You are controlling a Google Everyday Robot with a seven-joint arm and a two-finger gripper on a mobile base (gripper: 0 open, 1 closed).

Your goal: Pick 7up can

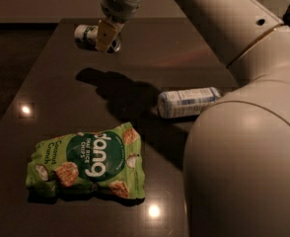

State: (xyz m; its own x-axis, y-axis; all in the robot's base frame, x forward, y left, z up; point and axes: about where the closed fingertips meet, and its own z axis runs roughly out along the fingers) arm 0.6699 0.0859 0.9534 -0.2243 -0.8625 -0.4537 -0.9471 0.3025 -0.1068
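My two-finger gripper (107, 36) grips the small silvery green-and-white 7up can (87, 35), held sideways over the dark table's (56, 88) far end. A clear plastic bottle (189, 101) and a green chip bag (88, 162) lie nearer.

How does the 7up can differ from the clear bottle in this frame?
The 7up can is short, with green and white markings; the bottle is longer, with a pale label. The 7up can is at the gripper at the far end, seemingly held above the table, with its shadow lying apart from it; the bottle rests on the table, untouched and nearer the camera. Both are turned on their sides.
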